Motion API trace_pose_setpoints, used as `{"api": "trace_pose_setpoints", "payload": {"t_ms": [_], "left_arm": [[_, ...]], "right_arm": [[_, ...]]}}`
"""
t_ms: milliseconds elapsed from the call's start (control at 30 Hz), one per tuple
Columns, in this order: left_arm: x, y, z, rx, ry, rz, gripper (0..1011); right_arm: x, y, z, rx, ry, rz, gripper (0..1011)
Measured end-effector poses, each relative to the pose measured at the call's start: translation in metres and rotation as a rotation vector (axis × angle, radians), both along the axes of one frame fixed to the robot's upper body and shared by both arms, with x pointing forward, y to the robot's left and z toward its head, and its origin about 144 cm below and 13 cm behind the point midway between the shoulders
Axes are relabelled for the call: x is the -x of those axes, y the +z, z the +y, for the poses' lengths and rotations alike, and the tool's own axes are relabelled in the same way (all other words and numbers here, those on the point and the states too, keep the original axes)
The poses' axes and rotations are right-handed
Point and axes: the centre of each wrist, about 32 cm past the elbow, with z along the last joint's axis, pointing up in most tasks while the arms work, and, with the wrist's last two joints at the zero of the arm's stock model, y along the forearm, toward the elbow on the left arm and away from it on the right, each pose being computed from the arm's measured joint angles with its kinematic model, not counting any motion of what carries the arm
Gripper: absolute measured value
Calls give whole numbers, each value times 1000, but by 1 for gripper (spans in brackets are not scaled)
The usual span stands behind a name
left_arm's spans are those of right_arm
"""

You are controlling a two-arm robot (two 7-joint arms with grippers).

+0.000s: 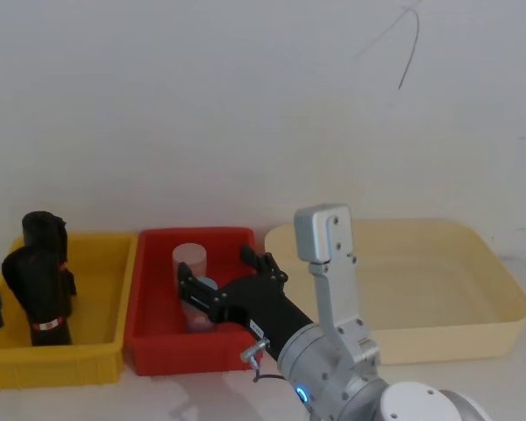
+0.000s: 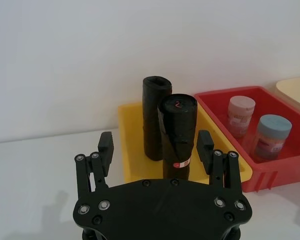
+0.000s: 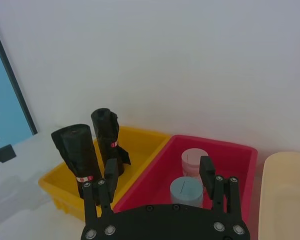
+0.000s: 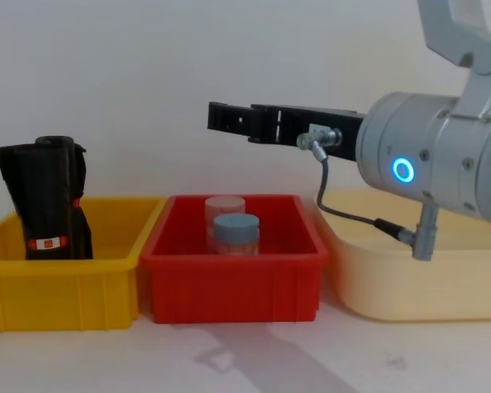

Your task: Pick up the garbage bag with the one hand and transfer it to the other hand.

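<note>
Head view first: a white table [image 1: 88,403] against a bare white wall [image 1: 245,105], with three containers in a row: yellow bin [image 1: 96,355], red bin [image 1: 158,355], cream tray [image 1: 438,342]. The garbage bag [image 1: 37,294] stands at the near left of the yellow bin, label band low on the roll, with a second black roll [image 1: 44,230] just behind it. My right gripper [image 1: 219,272] hangs over the red bin.

Left wrist view: the left gripper [image 2: 155,145] has its fingers wide apart and is empty. It sits short of the yellow bin, with the bag straight ahead between the fingertips (not touching). In the red bin I see a pink-lidded jar [image 2: 240,115] and a blue-lidded jar [image 2: 272,135].

Right wrist view: the right gripper's fingers are spread too, holding nothing, with both jars below. A blue panel [image 3: 5,100] shows at the room's edge.

Chest view: the right gripper reaches level above the red bin, well clear of the jars, a blue ring [image 4: 404,170] glowing on its arm. The bag stands a touch tilted in the yellow bin.
</note>
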Motion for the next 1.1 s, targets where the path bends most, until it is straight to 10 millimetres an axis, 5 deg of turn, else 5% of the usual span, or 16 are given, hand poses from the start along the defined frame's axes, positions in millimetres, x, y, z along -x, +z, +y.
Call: {"api": "trace_pose_setpoints", "payload": {"t_ms": [1100], "left_arm": [[-96,-20,-9,32,-183,78,1001]], "right_arm": [[-15,-13,-2,-28,-34,36,1001]]}}
